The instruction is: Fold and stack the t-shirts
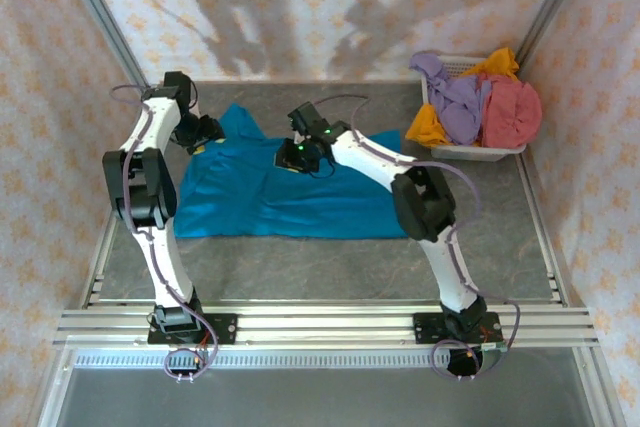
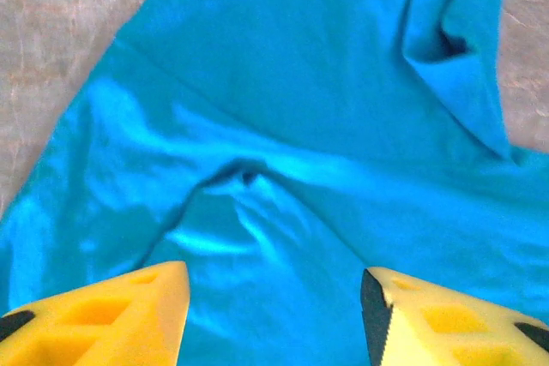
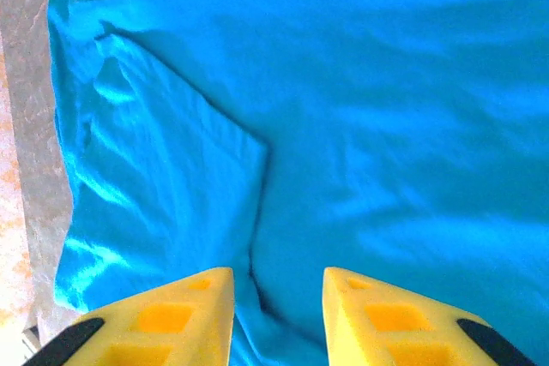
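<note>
The soft teal-blue cloth t-shirt (image 1: pixel 300 209) is lying spread on the grey bench (image 1: pixel 300 269), probably ready for folding. The left claw (image 2: pixel 274 319) is hovering wide above a wrinkle. The right claw (image 3: pixel 279 315) is hanging narrowly open, gripping nothing.

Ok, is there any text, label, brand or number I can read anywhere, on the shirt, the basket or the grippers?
No readable text in any view.
On the teal-blue t-shirt: plain cloth, no print or tag showing.
On the white basket: no lettering visible; it is small in the top view.
On the left gripper and the right gripper: plain yellow fingers, no markings.
</note>
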Motion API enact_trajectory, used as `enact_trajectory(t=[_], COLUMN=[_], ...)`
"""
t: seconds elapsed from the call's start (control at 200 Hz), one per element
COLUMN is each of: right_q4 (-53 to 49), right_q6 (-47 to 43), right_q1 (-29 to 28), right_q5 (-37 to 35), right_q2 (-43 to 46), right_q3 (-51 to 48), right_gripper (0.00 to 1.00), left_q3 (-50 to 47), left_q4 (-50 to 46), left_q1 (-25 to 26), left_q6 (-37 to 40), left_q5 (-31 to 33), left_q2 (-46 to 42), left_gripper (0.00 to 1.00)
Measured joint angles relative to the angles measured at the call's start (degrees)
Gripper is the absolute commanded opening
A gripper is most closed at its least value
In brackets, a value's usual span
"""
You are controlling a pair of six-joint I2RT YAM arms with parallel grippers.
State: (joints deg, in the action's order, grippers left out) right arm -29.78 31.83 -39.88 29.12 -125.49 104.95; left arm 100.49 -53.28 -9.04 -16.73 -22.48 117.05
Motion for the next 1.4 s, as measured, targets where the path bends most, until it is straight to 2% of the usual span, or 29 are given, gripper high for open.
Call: enact_trajectory(t=[0.175, 0.38, 0.701, 1.021, 1.166, 1.271, 1.401], right_q4=[-0.83, -1.49, -1.16, 2.91, 1.68, -1.92, -5.25], right_q6=[-0.22, -0.2, -0.2, 1.53, 2.69, 2.34, 0.57], right_q1=[2.27, 4.7, 4.68, 4.33, 3.21, 3.34, 4.7], right_q5=[-0.48, -0.39, 2.4, 7.39, 8.26, 7.98, 7.26], right_q2=[9.79, 15.02, 15.1, 19.63, 22.51, 23.15, 23.15], right_q3=[-13.66, -26.88, -32.28, -41.2, -43.47, -39.76, -29.4], right_gripper=[0.34, 0.34, 0.34, 0.34, 0.35, 0.36, 0.36], left_q3=[-14.75, -28.94, -41.53, -48.54, -49.31, -46.4, -34.32], left_q4=[3.34, 8.44, 15.89, 17.64, 16.37, 12.46, 8.24], left_q1=[3.23, 6.47, 7.19, 7.56, 7.56, 7.56, 7.5], left_q6=[-2.45, -6.36, -11.54, -15.21, -16.46, -16.44, -15.13], left_q5=[0.0, 0.02, 1.57, 3.67, 3.65, 4.37, 5.92], left_q2=[-8.39, -11.21, -18.29, -24.22, -26.45, -27.93, -25.88], left_gripper=[0.59, 0.6, 0.62, 0.63, 0.64, 0.66, 0.66])
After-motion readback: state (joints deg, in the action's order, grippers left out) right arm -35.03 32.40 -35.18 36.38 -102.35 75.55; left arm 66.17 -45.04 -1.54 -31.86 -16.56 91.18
